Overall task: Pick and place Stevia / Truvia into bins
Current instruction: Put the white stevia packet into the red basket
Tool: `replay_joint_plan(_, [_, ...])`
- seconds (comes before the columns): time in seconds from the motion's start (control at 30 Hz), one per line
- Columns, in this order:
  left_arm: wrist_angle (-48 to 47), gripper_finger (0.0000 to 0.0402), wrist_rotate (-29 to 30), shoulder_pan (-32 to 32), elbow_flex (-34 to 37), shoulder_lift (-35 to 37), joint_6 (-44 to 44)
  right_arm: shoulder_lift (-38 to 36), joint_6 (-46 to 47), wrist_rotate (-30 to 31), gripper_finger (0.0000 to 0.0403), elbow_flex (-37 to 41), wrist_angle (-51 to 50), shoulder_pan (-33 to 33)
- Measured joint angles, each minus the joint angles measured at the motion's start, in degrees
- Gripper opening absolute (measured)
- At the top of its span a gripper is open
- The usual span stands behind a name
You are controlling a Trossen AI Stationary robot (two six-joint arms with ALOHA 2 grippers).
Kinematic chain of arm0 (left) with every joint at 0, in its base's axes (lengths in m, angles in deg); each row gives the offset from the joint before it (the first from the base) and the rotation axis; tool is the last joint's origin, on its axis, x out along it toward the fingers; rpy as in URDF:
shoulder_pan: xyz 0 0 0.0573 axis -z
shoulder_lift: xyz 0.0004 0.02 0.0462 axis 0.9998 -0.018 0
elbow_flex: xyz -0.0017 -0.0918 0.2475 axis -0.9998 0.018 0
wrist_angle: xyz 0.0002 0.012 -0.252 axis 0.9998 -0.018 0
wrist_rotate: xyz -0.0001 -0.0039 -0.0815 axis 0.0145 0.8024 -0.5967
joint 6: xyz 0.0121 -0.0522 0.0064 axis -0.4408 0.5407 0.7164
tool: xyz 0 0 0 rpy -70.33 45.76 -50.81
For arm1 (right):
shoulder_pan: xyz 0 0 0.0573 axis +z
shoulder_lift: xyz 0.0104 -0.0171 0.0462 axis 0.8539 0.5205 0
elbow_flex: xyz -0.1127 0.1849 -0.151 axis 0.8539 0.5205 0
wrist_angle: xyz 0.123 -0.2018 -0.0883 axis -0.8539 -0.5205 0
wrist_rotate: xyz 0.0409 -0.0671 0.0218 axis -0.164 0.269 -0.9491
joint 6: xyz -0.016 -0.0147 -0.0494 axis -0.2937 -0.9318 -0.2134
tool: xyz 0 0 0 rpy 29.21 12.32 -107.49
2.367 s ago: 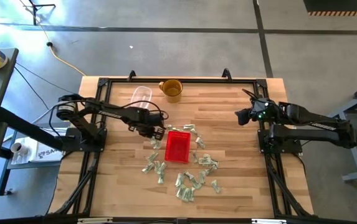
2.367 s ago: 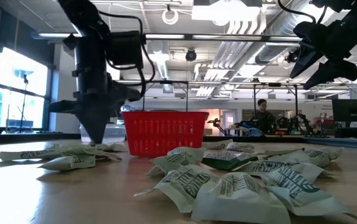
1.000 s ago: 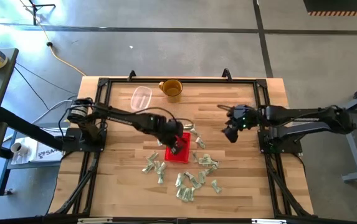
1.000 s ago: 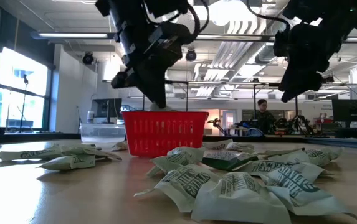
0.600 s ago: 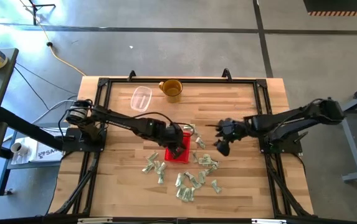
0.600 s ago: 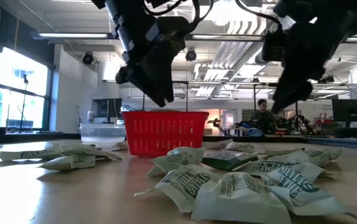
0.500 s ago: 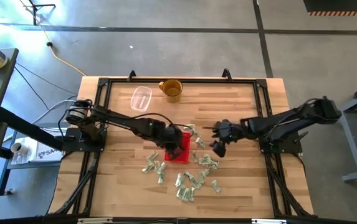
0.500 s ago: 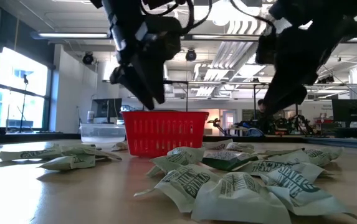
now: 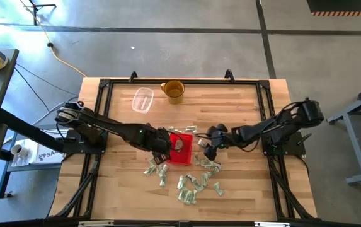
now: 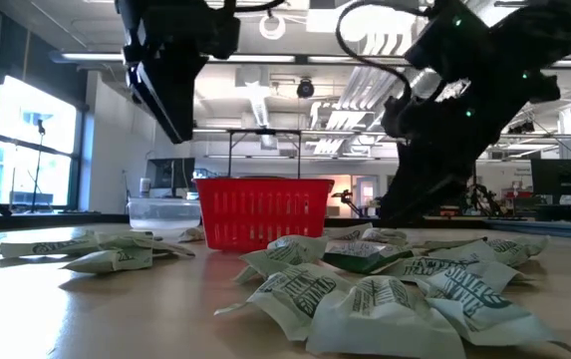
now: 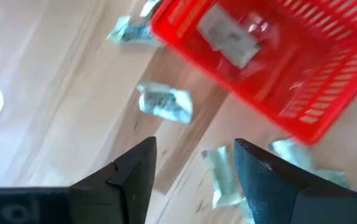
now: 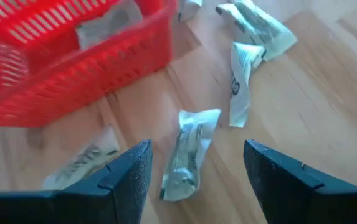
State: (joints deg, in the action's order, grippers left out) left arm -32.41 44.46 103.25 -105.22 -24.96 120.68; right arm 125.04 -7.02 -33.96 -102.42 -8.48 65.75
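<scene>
we saw the left gripper [image 9: 162,144] hanging just beside the bin [image 9: 181,149], on the bin's side toward the left arm's base, with its fingers [image 11: 131,177] spread wide and nothing between them. from its wrist view the bin [image 11: 271,81] stood just ahead of the fingertips, with a packet [image 11: 229,41] lying flat on the bin floor. another packet [image 11: 165,103] lay on the table [image 11: 60,112] between the gripper and the bin, and one more [image 11: 223,176] sat close to the fingertips, touching neither.

the right gripper [image 9: 209,151] was low on the bin's opposite side, fingers [image 12: 128,180] also apart and empty. straight ahead of them, near the tips, a packet [image 12: 188,152] lay on the wood. two more packets [image 12: 250,50] lay farther out and to one side, overlapping each other. the bin wall [image 12: 85,68] stood beyond.

from above, most loose packets [image 9: 196,183] were scattered on the near side of both grippers. in the low view the left gripper [image 10: 170,70] hung above the bin rim [image 10: 263,182], while the right gripper [image 10: 415,194] reached down near the table.
</scene>
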Motion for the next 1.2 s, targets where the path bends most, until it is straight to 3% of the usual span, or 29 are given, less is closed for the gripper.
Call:
replay_joint_plan(0.23, [-3.05,0.0219,-0.19,0.02,0.00,-0.01,-0.02,4.68,3.39,-0.04,0.0223,-0.43,1.42,0.13])
replay_joint_plan(0.37, [-4.20,0.0210,0.17,-0.02,0.02,-0.01,-0.11,5.06,3.75,-0.84,0.0140,-2.30,0.21,0.08])
replay_joint_plan(0.53, [-4.92,0.0205,1.21,-1.08,0.02,-0.03,0.06,5.14,1.45,-6.53,0.0015,-6.15,-6.22,-1.40])
replay_joint_plan(0.67, [-2.78,0.0204,3.30,-2.21,1.06,1.31,0.00,5.17,1.45,-9.89,0.0019,-9.71,-10.70,-1.93])
replay_joint_plan(0.8, [8.52,0.0204,3.21,-2.65,7.31,7.39,-1.39,4.40,-2.16,-9.45,0.0005,-15.62,-13.00,-1.28])
replay_joint_plan(0.97, [22.18,0.0204,3.68,-2.64,20.20,20.25,-1.44,4.01,-7.22,-8.25,0.0003,-24.54,-18.37,-1.71])
replay_joint_plan(1.13, [27.00,0.0204,3.17,-2.64,31.74,34.71,1.45,4.27,-9.43,-7.93,0.0007,-31.68,-25.07,-3.19])
replay_joint_plan(1.2, [28.80,0.0204,1.17,-2.64,35.18,39.29,1.86,4.60,-10.65,-10.56,0.0004,-33.53,-24.97,-4.17])
